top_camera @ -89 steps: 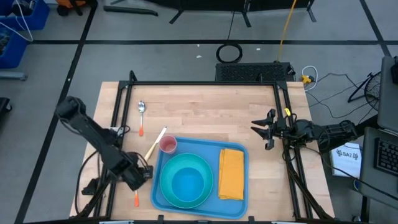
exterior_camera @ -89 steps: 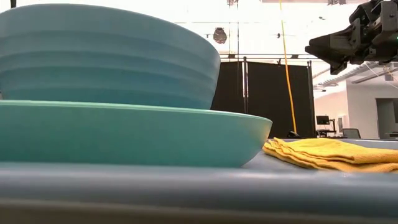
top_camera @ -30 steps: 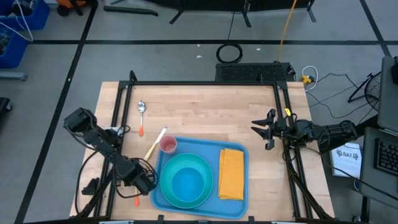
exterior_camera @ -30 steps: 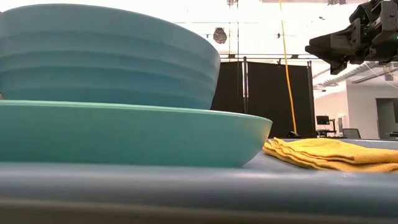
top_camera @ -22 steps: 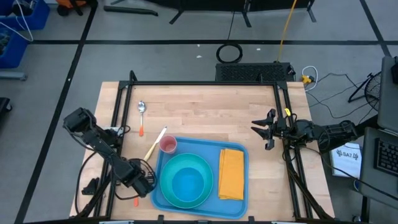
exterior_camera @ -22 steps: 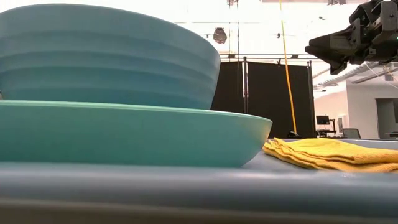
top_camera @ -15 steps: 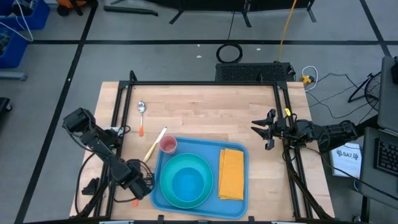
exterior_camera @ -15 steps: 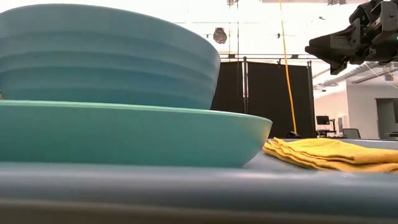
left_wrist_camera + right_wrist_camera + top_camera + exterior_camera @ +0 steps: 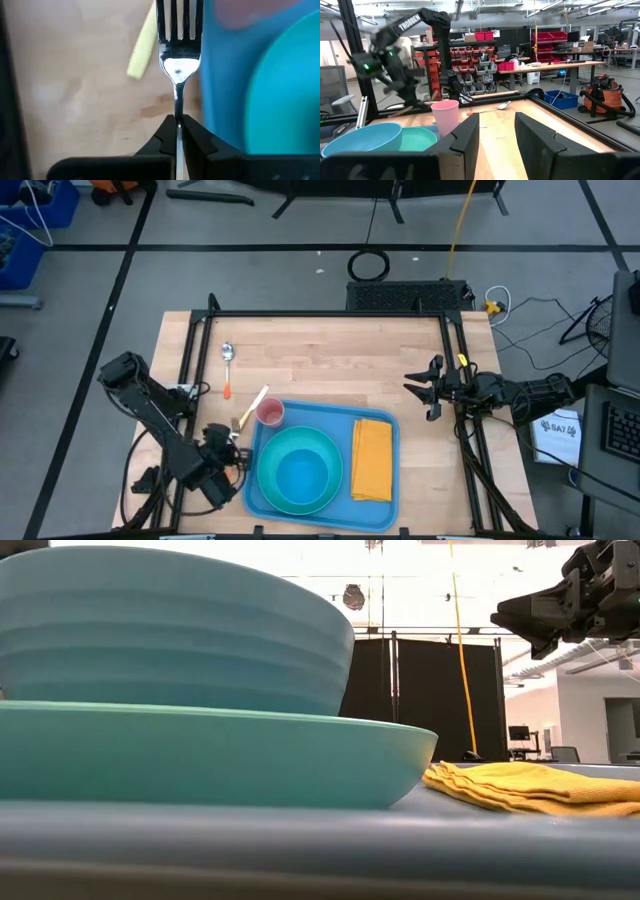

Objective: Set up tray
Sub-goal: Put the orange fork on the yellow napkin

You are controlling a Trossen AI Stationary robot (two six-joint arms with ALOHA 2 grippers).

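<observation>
Left tool (image 9: 176, 131) pinches a fork (image 9: 178, 47) by its handle, tines forward, presumably to lay it on the tray (image 9: 385, 498); right tool (image 9: 496, 142) waits open at the tabletop (image 9: 330, 360) edge

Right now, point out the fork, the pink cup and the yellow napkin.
fork (image 9: 178, 62): left wrist view, base of the tines.
pink cup (image 9: 445, 119): right wrist view, middle of its side wall.
yellow napkin (image 9: 371, 459): high view, centre of the folded cloth.

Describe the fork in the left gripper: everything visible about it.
The fork looks like shiny metal, with four tines and a slim neck. The left gripper is shut on its neck, fingers pinching it from both sides. It is held over the wooden table beside the tray. Its handle end is hidden.
</observation>
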